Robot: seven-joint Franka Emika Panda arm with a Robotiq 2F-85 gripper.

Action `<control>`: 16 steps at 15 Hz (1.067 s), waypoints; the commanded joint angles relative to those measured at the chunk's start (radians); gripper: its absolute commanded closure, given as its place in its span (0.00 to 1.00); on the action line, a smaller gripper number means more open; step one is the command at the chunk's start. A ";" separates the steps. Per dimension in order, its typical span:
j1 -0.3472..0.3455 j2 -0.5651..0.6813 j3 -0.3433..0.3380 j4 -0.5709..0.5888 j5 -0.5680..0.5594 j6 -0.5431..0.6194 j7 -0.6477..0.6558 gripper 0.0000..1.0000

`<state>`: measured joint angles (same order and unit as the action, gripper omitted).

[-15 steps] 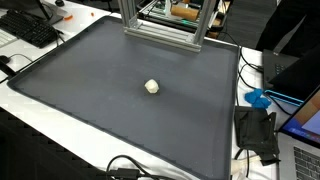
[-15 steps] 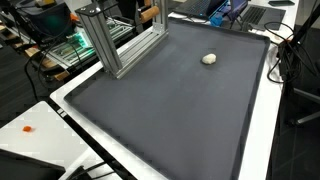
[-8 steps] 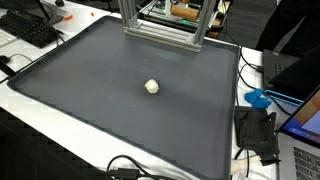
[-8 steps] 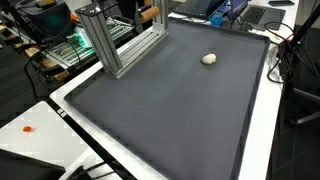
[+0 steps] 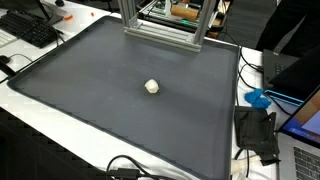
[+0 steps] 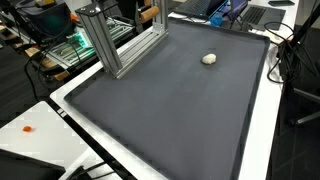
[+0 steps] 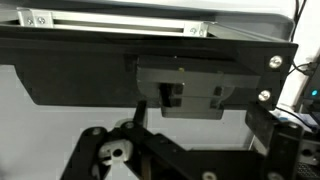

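Note:
A small white roundish object (image 5: 151,86) lies alone near the middle of a dark grey mat (image 5: 90,70); it shows in both exterior views (image 6: 209,59), on the mat (image 6: 170,120). Neither the arm nor the gripper appears in either exterior view. In the wrist view, black gripper parts (image 7: 150,155) fill the lower picture in front of a black bracket (image 7: 190,90) and a white surface. Two fingertips show, wide apart, and a dark grey block is seen between them. The white object is out of the wrist view.
An aluminium frame (image 5: 160,30) stands at the mat's back edge, also in an exterior view (image 6: 110,45). A keyboard (image 5: 30,28), a blue object (image 5: 258,98), a black device (image 5: 257,133) and cables (image 5: 130,168) lie on the white table round the mat.

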<state>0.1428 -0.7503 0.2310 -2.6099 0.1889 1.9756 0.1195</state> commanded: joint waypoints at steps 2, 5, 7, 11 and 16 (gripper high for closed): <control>0.003 -0.032 0.019 -0.038 -0.049 0.013 0.061 0.00; 0.005 -0.032 0.024 -0.043 -0.066 0.008 0.079 0.00; 0.007 -0.029 0.025 -0.042 -0.073 0.007 0.090 0.00; 0.007 -0.024 0.026 -0.037 -0.072 0.001 0.106 0.12; 0.007 -0.020 0.033 -0.032 -0.069 -0.021 0.137 0.22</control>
<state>0.1428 -0.7544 0.2549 -2.6270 0.1285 1.9733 0.2202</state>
